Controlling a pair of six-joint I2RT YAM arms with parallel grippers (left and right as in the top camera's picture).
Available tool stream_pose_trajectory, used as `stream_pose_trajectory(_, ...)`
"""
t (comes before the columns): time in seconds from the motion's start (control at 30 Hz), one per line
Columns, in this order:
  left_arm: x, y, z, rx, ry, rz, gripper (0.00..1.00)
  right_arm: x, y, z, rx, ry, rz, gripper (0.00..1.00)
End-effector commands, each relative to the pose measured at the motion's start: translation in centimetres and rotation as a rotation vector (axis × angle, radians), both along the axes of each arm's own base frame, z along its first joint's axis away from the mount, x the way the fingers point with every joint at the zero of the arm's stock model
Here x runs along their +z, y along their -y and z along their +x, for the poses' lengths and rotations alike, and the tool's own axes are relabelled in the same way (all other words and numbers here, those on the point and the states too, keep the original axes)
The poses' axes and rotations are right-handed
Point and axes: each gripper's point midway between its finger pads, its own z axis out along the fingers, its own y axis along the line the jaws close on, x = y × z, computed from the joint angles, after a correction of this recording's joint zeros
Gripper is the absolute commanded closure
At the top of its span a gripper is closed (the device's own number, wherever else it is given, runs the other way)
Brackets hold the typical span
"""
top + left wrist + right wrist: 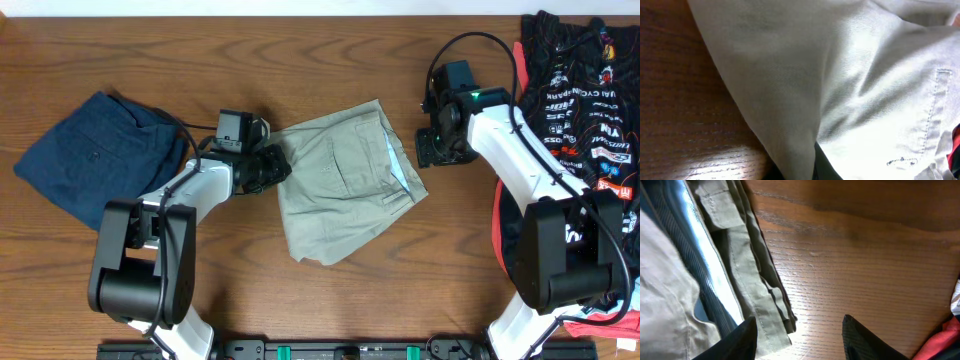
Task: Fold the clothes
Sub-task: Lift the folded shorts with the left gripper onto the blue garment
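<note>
Dark wooden tabletop [330, 60] carries all the items under review. We find the right end effector [799, 332] spread, with a corner of the shorts and bare wood between its fingers and one finger just beside the waistband edge. The left end effector [272, 168] sits at the opposite edge of the khaki shorts [340, 185]. Its wrist view is filled with cloth, and it pinches the fabric. The shorts lie mid-tabletop, skewed, apparently doubled leg on leg, with pale lining exposed at the waistband. We judge one fold made; a crosswise fold and squaring remain. Navy trousers [95, 160] lie to the left and a black printed jersey [580, 100] at the right edge, both apart from the shorts.
</note>
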Motion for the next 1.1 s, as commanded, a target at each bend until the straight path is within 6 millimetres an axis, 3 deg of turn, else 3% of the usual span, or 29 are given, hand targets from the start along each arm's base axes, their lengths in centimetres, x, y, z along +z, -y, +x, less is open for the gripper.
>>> stream_pose_trajectory(0.0,2.9,-1.5,2.1,-0.003,0.108,-0.004,0.94,0.1,-0.6,-0.2,0.020,0.000,0.006,0.47)
stream_pose_trajectory(0.17,12.1,-7.2,5.8,0.122,0.355,0.006,0.94,0.1,-0.5,-0.2,0.020,0.001,0.006,0.46)
stream_pose_trajectory(0.27,18.4,-12.2,6.7,0.233,0.514,0.048,0.94,0.1,-0.5,-0.2,0.020,0.001,0.003,0.46)
stream_pose_trajectory(0.37,23.2,-18.1,6.2,0.373,0.632,0.128,0.94,0.1,-0.5,-0.2,0.020,0.002,0.003,0.46)
stream_pose_trajectory(0.47,25.6,-23.6,4.6,0.511,0.682,0.192,0.94,0.1,-0.5,-0.1,0.020,0.003,0.003,0.46)
stream_pose_trajectory(0.57,25.1,-28.3,2.4,0.631,0.637,0.229,0.94,0.1,-0.5,-0.1,0.020,0.006,0.004,0.46)
stream_pose_trajectory(0.77,18.8,-35.2,-1.8,0.817,0.383,0.293,0.92,0.1,-0.5,0.0,0.020,0.008,0.005,0.46)
stream_pose_trajectory(0.9,14.2,-37.5,-3.6,0.889,0.220,0.300,0.92,0.1,-0.5,-0.1,0.020,0.006,0.004,0.46)
stream_pose_trajectory(1.07,10.7,-38.3,-4.4,0.910,0.114,0.271,0.90,0.1,-0.5,-0.2,0.021,0.001,0.002,0.46)
